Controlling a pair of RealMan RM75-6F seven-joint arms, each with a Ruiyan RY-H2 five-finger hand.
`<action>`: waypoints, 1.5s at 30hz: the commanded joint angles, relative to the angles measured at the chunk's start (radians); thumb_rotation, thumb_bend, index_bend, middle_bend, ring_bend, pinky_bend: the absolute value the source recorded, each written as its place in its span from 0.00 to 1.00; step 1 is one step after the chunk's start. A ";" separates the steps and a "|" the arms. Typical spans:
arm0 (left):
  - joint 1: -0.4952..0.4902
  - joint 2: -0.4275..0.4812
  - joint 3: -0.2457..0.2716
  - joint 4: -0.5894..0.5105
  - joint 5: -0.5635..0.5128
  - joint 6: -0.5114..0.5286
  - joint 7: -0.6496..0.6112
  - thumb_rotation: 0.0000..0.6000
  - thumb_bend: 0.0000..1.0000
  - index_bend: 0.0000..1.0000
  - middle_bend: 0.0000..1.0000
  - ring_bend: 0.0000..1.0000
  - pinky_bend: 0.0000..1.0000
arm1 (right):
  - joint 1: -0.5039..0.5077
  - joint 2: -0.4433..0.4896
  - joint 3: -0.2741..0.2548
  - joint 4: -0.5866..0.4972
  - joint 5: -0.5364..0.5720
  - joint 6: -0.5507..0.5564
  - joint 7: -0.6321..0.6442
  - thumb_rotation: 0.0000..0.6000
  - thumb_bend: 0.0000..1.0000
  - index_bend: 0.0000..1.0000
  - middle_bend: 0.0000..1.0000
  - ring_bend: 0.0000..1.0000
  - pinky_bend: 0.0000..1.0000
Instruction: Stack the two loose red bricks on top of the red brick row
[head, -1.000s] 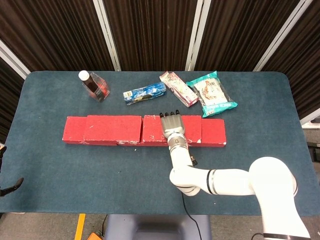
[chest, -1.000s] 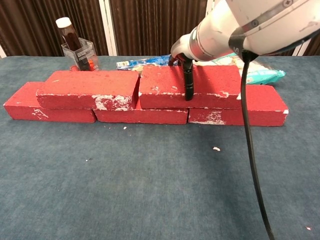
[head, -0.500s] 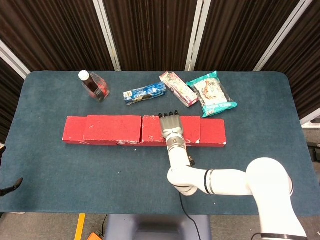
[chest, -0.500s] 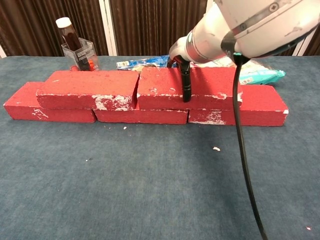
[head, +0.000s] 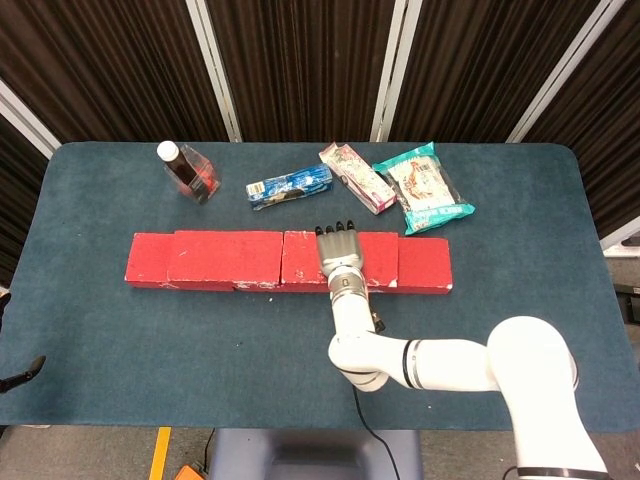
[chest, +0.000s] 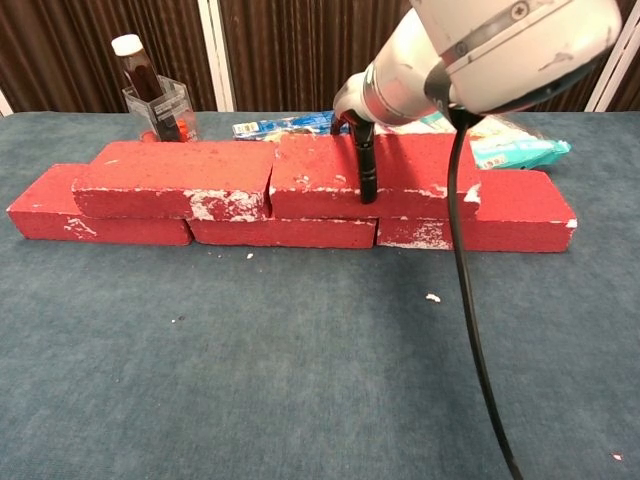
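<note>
Red bricks: both up on row (chest: 480, 215). Left brick (chest: 175, 180) placed; right brick (chest: 375, 170) clasped by right hand (head: 338, 256), thumb down near face. Release left. Left hand at far left.

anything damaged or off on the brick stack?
Wear only: the bricks' front edges are chipped to white, as on the upper left brick, and crumbs lie on the table. The right hand grips the upper right brick, which sits level, nearly butted to its neighbour.
</note>
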 joint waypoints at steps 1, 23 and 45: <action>0.000 0.000 0.000 0.001 0.000 0.001 -0.001 1.00 0.20 0.00 0.00 0.00 0.00 | 0.000 -0.005 0.005 0.005 0.001 0.000 -0.005 1.00 0.39 0.25 0.26 0.12 0.00; 0.001 0.000 -0.001 0.000 -0.004 -0.001 -0.003 1.00 0.20 0.00 0.00 0.00 0.00 | -0.014 -0.025 0.036 0.028 -0.007 0.013 -0.034 1.00 0.24 0.21 0.16 0.02 0.00; 0.002 0.004 -0.002 -0.005 -0.014 -0.005 -0.002 1.00 0.20 0.00 0.00 0.00 0.00 | -0.027 -0.032 0.066 0.017 -0.043 0.015 -0.025 1.00 0.16 0.20 0.11 0.00 0.00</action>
